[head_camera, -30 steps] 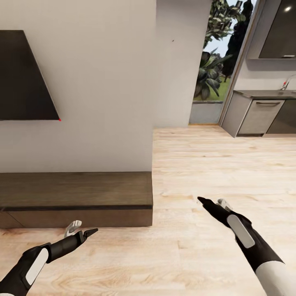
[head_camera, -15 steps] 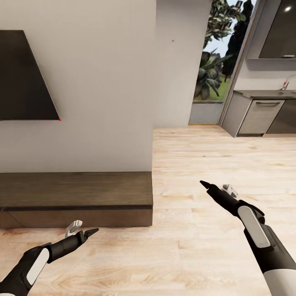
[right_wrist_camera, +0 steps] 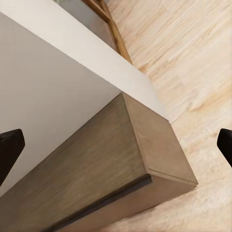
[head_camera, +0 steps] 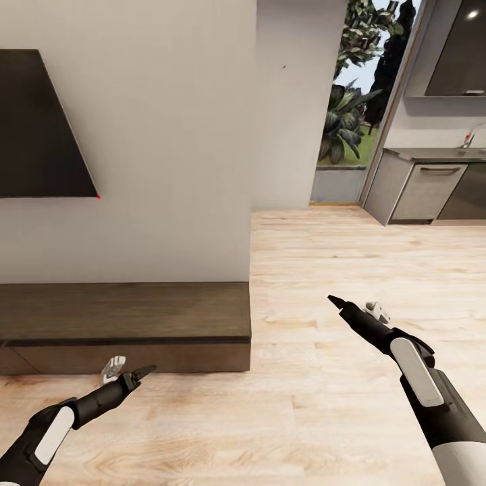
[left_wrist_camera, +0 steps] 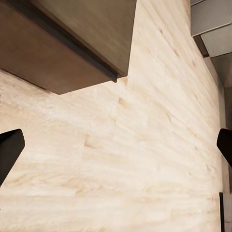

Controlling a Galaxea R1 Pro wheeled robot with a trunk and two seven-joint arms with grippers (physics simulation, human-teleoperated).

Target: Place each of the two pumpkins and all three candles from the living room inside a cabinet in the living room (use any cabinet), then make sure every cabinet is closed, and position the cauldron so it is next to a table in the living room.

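The cabinet is a long, low dark-brown unit against the white wall at the left, with its front shut. My left gripper hovers open just above the floor in front of the cabinet's right part, holding nothing. My right gripper is open and empty over bare floor, to the right of the cabinet's end. The left wrist view shows the cabinet corner beyond the open left gripper. In the right wrist view the cabinet end lies between the spread fingertips. Pumpkins, candles, cauldron and table are out of view.
A dark flat screen hangs on the wall above the cabinet. The wall ends at a corner. Pale wood floor runs right toward a glass door with plants and grey kitchen units.
My right arm lifted and reached further forward a second ago, then held still. My left gripper has edged a little closer to the cabinet front.
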